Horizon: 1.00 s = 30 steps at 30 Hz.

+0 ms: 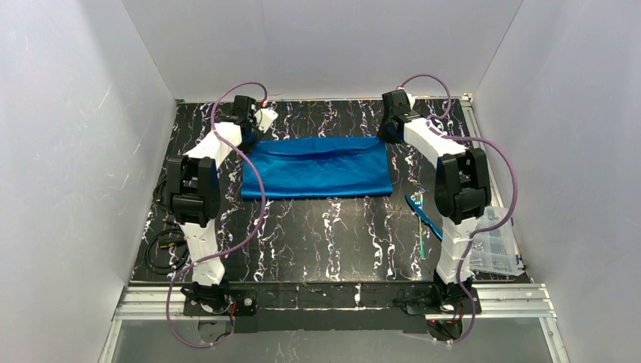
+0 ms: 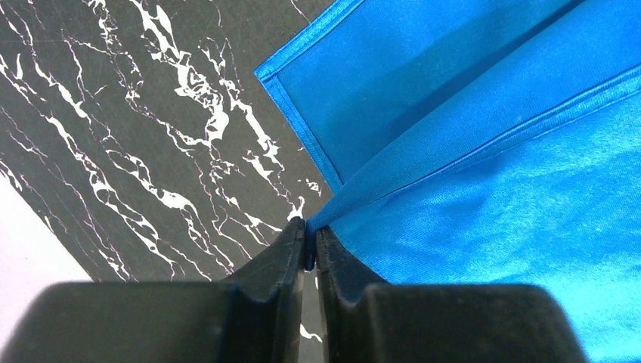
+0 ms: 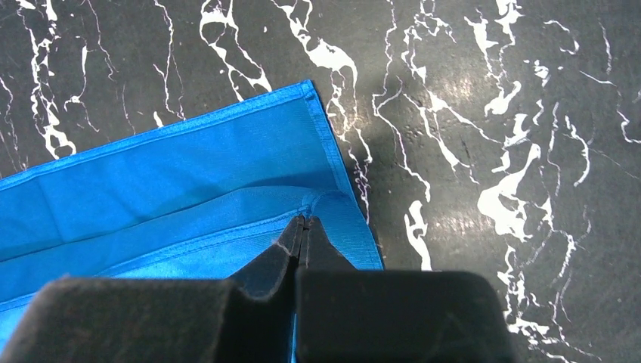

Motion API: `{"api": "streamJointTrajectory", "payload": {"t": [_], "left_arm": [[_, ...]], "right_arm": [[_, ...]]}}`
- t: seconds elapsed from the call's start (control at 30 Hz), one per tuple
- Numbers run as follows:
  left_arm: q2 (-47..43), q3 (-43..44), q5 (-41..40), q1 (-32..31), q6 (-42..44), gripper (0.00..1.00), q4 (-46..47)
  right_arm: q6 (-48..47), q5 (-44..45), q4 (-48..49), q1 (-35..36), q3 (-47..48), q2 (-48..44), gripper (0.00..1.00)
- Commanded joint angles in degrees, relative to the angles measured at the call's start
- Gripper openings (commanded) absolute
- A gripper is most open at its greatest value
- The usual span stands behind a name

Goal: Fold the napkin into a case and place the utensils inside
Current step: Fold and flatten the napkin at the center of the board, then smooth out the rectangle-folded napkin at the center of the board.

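Left gripper [image 2: 311, 233]: jaws pinched almost together, only a hairline slit between them, with a thin tuck of the napkin [image 2: 491, 151] caught at the tips. The grab is on the upper layer's edge, just inside the hemmed corner. From the tips the cloth pulls into a taut ridge running away across the lower layer. The black marbled table [image 2: 136, 136] shows beside the cloth.

Right gripper [image 3: 304, 225]: jaws fully together, clamped on a small bunched loop of the same cloth at the opposite end, right beside the side hem. A raised crease runs from the tips leftward along the upper layer's stitched edge.

Overhead view: the napkin lies as a wide flat band, doubled over once, at the far middle of the table with its long side running left to right. The upper layer's edge stops a little short of the far edge. One gripper sits at each far corner of the band, left on the left end, right on the right end.

Utensils [image 1: 425, 218]: loose on the table just beside the right arm [image 1: 461, 197], off the band's near-right corner, apart from the cloth, neither gripper touching them. A clear plastic compartment box lies at the right table edge, beyond that arm
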Motion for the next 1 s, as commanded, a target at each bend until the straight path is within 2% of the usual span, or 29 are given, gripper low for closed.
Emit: {"api": "streamJointTrajectory", "payload": {"t": [0.0,0.1,0.13,0.27,0.33,0.37,0.43,0.53,0.6,0.7,0.77,0.9,0.97], "left_arm": [[0.5,2.0,-2.3,-0.7,0.5,0.13,0.3],[0.3,1.8,-3.2,-0.8,-0.5,0.39,1.0],[0.1,1.5,-3.2,-0.8,-0.4,0.44,1.3],[-0.9,1.1,-3.4,-0.8,-0.8,0.54,1.7],[-2.5,0.8,-2.9,-0.8,-1.2,0.65,1.5],[-3.5,0.6,-1.8,-0.8,-1.3,0.65,1.2],[-5.4,0.1,-0.2,-0.9,-1.2,0.66,0.2],[-8.1,-1.4,2.3,-1.1,-0.5,0.66,-2.9],[-10.4,-4.0,4.0,-1.5,-0.3,0.66,-4.5],[-14.0,-9.5,7.7,-1.7,0.9,0.66,-7.4],[-15.8,-12.3,10.8,-1.7,1.4,0.65,-10.6],[-18.2,-18.8,16.0,-1.9,1.9,0.62,-12.8],[-17.9,-20.1,17.1,-2.4,1.4,0.59,-13.4]], "right_arm": [[-1.2,-0.1,0.7,-0.3,4.2,3.3,0.01],[-1.3,0.1,0.5,-0.4,5.8,4.9,0.01],[-1.4,0.2,0.5,-0.5,6.5,5.5,0.01],[-1.4,-0.1,0.4,-0.7,9.0,7.7,0.04],[-1.4,-0.2,0.2,-0.7,9.8,8.3,0.19],[-1.6,-0.2,0.2,-0.7,9.8,8.3,0.25],[-1.9,0.2,0.4,-0.7,9.7,7.8,0.48],[-3.1,1.0,1.3,-0.7,9.6,6.4,0.74],[-4.4,1.5,1.5,-0.7,9.9,5.4,0.83],[-5.5,2.4,0.7,-0.7,9.5,3.5,0.82],[-5.6,2.0,1.2,-0.7,6.6,1.2,0.76],[-3.5,-3.9,4.0,-0.4,-3.1,-4.4,0.52],[-2.4,-8.4,4.8,0.6,-6.9,-7.1,0.36]]}}
